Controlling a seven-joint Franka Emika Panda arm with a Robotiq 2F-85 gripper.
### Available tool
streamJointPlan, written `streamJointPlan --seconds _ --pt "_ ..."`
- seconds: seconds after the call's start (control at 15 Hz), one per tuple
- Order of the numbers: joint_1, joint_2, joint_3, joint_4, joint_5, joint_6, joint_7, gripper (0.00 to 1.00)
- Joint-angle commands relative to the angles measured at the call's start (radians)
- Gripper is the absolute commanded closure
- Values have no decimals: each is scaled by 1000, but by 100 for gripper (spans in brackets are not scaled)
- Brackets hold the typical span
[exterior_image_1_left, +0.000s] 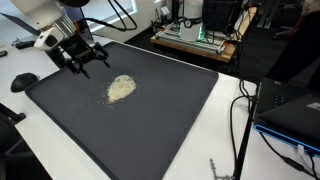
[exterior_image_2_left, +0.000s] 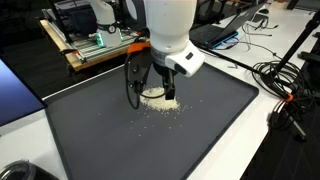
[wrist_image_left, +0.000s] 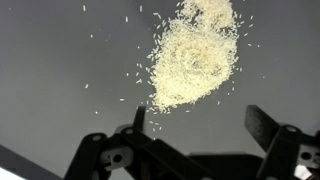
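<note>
- Tool (exterior_image_1_left: 90, 65) of mine, black and two-fingered, stands spread wide and pinches nothing.
- In the wrist view the two black fingers (wrist_image_left: 262, 125) come up from the lower edge, well apart, with bare mat between them.
- I hang over a dark grey flat mat (exterior_image_1_left: 150, 130) that covers most of the white desk (exterior_image_1_left: 228, 110).
- A heap of pale off-white grains (exterior_image_1_left: 121, 88) lies on the mat, near its middle.
- In an exterior view the tool (exterior_image_2_left: 165, 84) stands just in front of the heap (exterior_image_2_left: 158, 97); whether the fingertips touch the mat, I cannot tell.
- In the wrist view the heap (wrist_image_left: 195, 60) lies just beyond my fingertips, apart from them.
- Stray grains (wrist_image_left: 140, 70) are scattered around the heap's edge.
- A black rounded object (exterior_image_1_left: 24, 80) sits on the desk by one mat corner.
- Black cables (exterior_image_2_left: 285, 85) lie on the desk beside the mat.
</note>
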Motion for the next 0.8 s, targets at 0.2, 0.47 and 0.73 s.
streamJointPlan --seconds 0.2,0.47,0.73 --pt "83 121 -30 224 -62 -190 -95 0" --pt "130 175 -36 314 -98 -273 -103 0" --pt "177 209 -43 370 -138 -316 -104 0"
